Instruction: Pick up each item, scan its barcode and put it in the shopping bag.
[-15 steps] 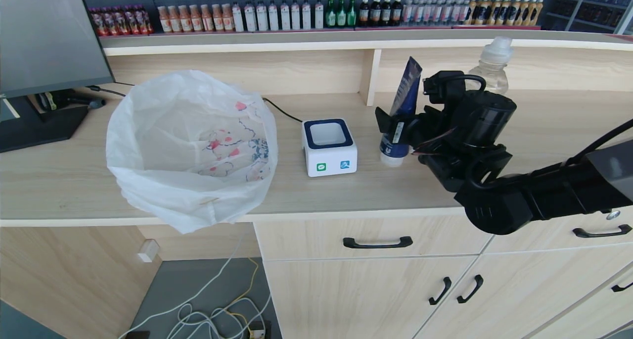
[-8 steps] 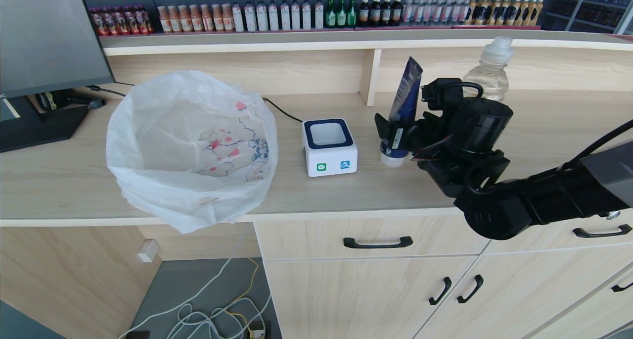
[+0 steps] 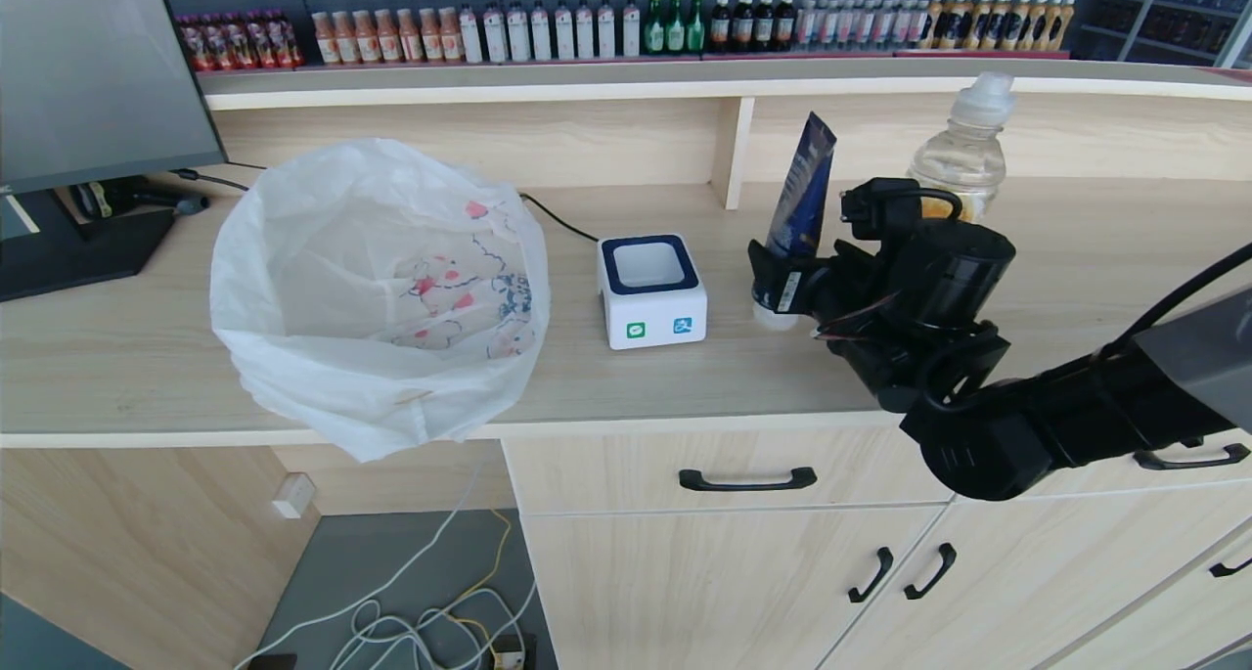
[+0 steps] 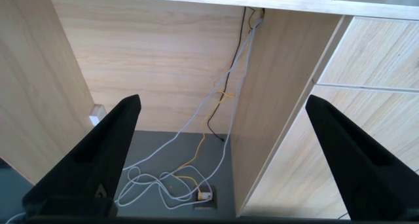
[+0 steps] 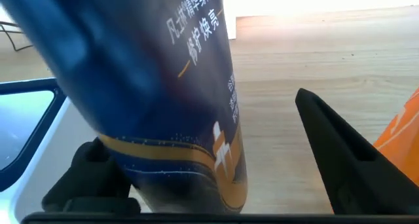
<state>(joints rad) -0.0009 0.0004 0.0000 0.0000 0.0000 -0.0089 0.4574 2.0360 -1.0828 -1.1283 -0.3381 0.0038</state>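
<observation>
A dark blue tube point(image 3: 804, 183) stands upright on its white cap on the wooden counter point(image 3: 127, 347), right of the white barcode scanner point(image 3: 652, 291). My right gripper point(image 3: 782, 281) straddles the tube's lower part, open. In the right wrist view the tube point(image 5: 163, 86) lies against one finger point(image 5: 91, 178), and a gap separates it from the other finger point(image 5: 347, 158). The white shopping bag point(image 3: 377, 289) stands open at the counter's left front. My left gripper point(image 4: 222, 103) is open and empty in front of the counter, at about the height of its top, facing the cabinet recess.
A clear bottle point(image 3: 963, 152) with an orange label point(image 5: 406, 139) stands behind my right arm. A monitor point(image 3: 98, 73) sits at the far left, and a cable point(image 3: 558, 220) runs to the scanner. Loose cables point(image 4: 177, 178) lie on the floor.
My right arm has sunk a little and drawn slightly toward me, so the gripper sits lower on the tube and the bottle shows more. The tube still stands on the counter.
</observation>
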